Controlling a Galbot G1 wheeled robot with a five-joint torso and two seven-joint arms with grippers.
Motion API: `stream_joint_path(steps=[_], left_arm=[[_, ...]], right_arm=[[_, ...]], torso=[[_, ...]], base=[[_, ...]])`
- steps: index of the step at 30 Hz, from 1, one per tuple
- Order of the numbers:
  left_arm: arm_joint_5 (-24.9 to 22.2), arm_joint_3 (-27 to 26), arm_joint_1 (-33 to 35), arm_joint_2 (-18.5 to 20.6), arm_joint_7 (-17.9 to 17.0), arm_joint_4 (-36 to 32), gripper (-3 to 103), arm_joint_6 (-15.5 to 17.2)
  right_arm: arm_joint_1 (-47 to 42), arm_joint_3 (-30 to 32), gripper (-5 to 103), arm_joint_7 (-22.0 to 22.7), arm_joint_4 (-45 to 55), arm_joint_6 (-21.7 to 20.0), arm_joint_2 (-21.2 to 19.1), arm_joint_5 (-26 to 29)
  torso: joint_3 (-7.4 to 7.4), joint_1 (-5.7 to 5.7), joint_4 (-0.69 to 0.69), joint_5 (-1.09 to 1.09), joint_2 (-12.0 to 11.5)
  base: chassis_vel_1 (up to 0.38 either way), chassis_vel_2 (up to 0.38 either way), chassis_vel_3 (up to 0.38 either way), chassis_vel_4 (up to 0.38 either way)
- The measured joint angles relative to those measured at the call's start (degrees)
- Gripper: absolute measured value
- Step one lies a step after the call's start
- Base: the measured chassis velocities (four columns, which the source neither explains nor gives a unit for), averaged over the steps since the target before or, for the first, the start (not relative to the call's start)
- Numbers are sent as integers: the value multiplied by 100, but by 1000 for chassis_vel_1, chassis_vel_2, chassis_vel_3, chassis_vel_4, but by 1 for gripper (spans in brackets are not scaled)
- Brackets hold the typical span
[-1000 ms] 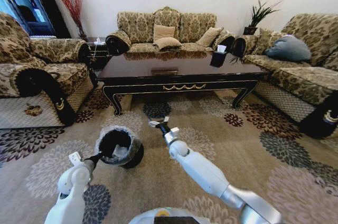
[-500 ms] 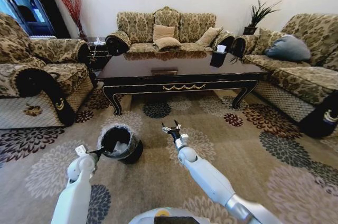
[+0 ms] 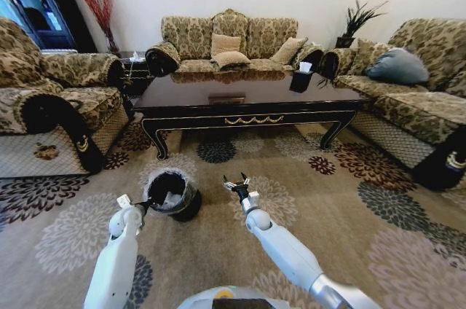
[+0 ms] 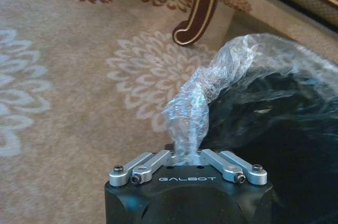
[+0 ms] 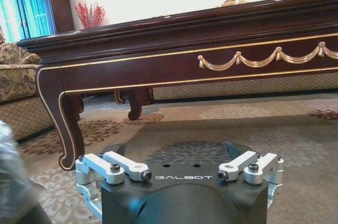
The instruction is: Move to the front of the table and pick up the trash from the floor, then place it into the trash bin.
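- Gripping the liner fold at the rim of the trash bin (image 3: 173,192), the left gripper (image 3: 145,205) has its fingers pinched on the plastic.
- Bin stands on the carpet (image 3: 349,200), near the front of the table (image 3: 247,101).
- Right gripper (image 3: 237,184) hovers just beside the bin, fingers spread, holding nothing.
- White trash (image 3: 169,201) lies inside the bin.

Left pincer (image 3: 144,207) touches trash bin (image 3: 175,194) rim.
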Motion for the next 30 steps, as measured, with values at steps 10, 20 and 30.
stream_joint_path(steps=[10, 20, 30], left_arm=[[-95, -120, 245, 197, 18, -522, 45, -244], [-41, -454, 1007, 672, -302, -2280, 83, -294], [1804, -510, 2936, 512, 269, -3493, 100, -1869]], right_arm=[[-164, 213, 100, -22, 79, 36, 14, -31], [-550, 861, 100, -6, 514, 146, -55, -31], [-1595, 2002, 100, -187, 1921, 317, -646, -275]], torso=[[0, 0, 5, 1, 0], [0, -1, 2, 2, 0], [0, -1, 4, 1, 1]], base=[[0, 0, 0, 0], [0, 0, 0, 0], [0, 0, 0, 0]])
